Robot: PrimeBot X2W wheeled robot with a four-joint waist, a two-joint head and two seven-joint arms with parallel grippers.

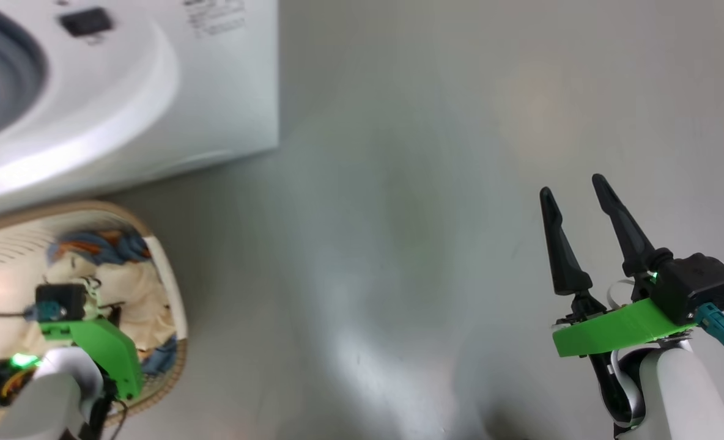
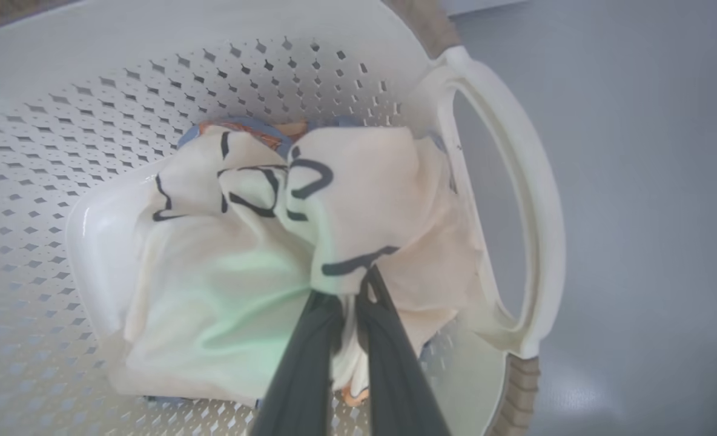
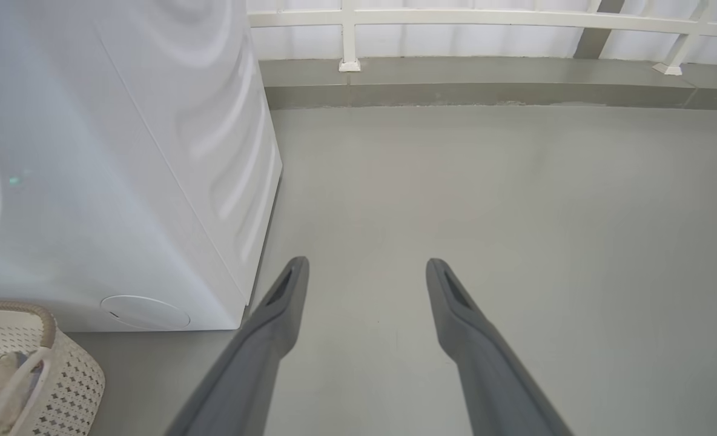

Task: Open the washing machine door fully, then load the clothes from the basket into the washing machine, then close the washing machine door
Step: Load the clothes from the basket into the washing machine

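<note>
The left gripper, its two long dark fingers pinched almost together, clenches a fold of the soft cream cloth with black line print. That arm reaches steeply down into the small cream perforated plastic basket with a brown woven-look rim. There the cloth lies bunched over a light blue cloth with orange marks. The basket stands on the grey floor just beside the big white washing machine. The right gripper hangs over the floor well apart from them, fingers spread wide, holding nothing.

Bright, even light; blurred head view; a green glow tints the clothes.
</note>
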